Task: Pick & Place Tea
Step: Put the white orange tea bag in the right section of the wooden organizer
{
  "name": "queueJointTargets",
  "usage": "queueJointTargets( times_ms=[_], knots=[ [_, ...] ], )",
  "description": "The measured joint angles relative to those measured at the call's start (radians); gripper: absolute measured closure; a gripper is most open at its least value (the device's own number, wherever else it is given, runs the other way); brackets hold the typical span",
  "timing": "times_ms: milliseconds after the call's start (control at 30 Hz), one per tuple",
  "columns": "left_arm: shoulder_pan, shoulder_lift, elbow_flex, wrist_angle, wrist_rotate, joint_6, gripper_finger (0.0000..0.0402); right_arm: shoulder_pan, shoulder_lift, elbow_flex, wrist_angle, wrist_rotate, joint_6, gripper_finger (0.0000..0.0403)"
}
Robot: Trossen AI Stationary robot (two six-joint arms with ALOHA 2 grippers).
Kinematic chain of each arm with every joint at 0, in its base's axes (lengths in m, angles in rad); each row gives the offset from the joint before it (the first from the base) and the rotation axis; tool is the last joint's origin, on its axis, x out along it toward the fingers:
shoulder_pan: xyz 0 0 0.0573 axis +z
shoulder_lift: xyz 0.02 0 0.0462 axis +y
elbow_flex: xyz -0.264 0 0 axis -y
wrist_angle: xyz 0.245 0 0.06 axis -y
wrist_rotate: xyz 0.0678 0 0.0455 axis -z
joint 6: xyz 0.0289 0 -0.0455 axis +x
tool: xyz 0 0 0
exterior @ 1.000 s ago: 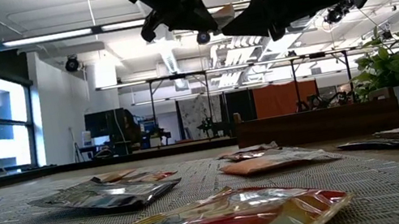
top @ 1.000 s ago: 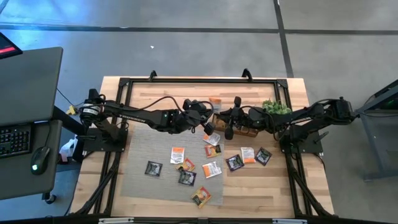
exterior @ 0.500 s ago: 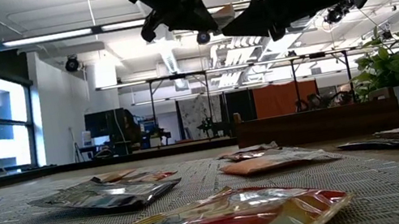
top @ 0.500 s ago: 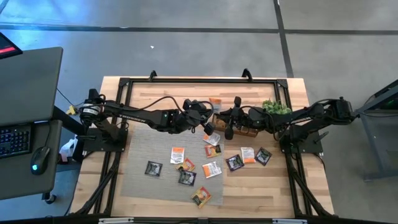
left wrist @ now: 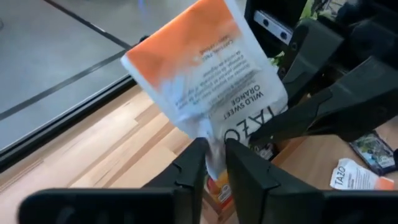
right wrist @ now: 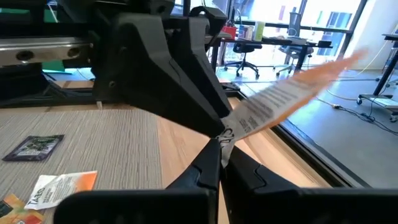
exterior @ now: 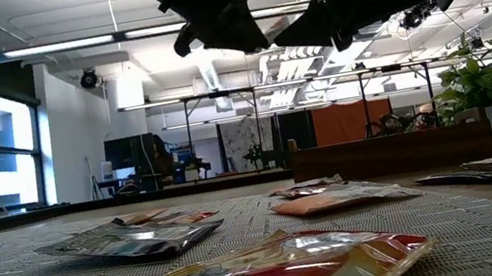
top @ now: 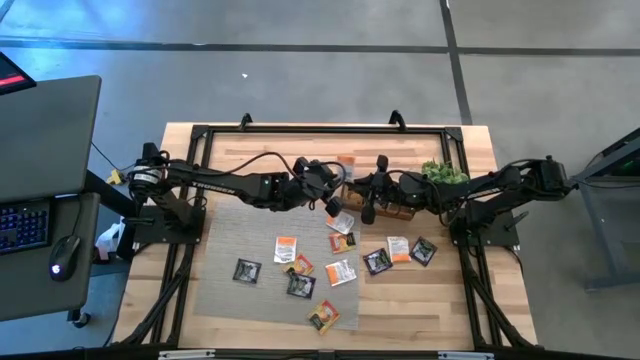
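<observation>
High view: both arms meet above the middle of the table, over the left end of the long brown wooden tray [top: 385, 205], with the small green plant [top: 444, 173] at its right end. The left gripper [left wrist: 215, 163] stands slightly parted around the lower corner of a white-and-orange tea sachet [left wrist: 208, 87], which sits between its fingertips; whether they press it cannot be told. The right gripper [right wrist: 220, 151] is closed tight, pinching an edge of the same sachet [right wrist: 283, 98], held in the air between the two arms. The other sachets [top: 300, 265] lie scattered on the grey mat [top: 225, 260] and the bare wood nearer the front, well below the grippers.
</observation>
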Motion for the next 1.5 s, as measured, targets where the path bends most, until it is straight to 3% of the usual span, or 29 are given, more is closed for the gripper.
queueJointTargets(
  times_ms=[133,333,567,733,867,967,1100,1233,1400,1500],
  knots=[
    [0.003,0.000,-0.001,-0.019,0.002,0.000,0.0299,0.000,0.000,0.000,-0.015,0.012,-0.019,0.0400],
    [0.004,0.000,-0.001,-0.079,-0.004,-0.007,0.0272,0.000,0.000,0.000,-0.095,0.115,-0.067,0.0401],
    [0.004,0.000,-0.001,-0.123,-0.006,0.002,0.0270,0.011,-0.094,0.000,-0.382,0.106,-0.068,0.0402],
    [0.004,0.000,-0.001,-0.142,-0.007,0.004,0.0270,0.047,-0.239,0.070,-0.794,0.088,-0.020,0.0402],
    [0.004,0.001,-0.001,-0.143,-0.008,0.005,0.0270,0.069,-0.316,0.222,-1.251,0.003,0.095,0.0402],
    [0.004,0.001,-0.001,-0.144,-0.008,0.010,0.0270,0.074,-0.319,0.339,-1.557,-0.065,0.188,0.0402],
    [0.004,0.001,-0.001,-0.144,-0.005,0.024,0.0270,0.073,-0.281,0.399,-1.818,-0.036,0.303,0.0403],
    [0.004,0.001,-0.001,-0.143,0.004,0.024,0.0270,0.062,-0.229,0.383,-1.898,-0.106,0.295,0.0403],
    [0.004,0.001,-0.001,-0.143,0.005,0.043,0.0270,0.065,-0.143,0.376,-1.895,0.019,0.215,0.0402],
    [0.004,0.001,-0.001,-0.143,0.003,0.076,0.0270,0.062,-0.102,0.376,-1.900,-0.009,0.151,0.0402]
  ],
)
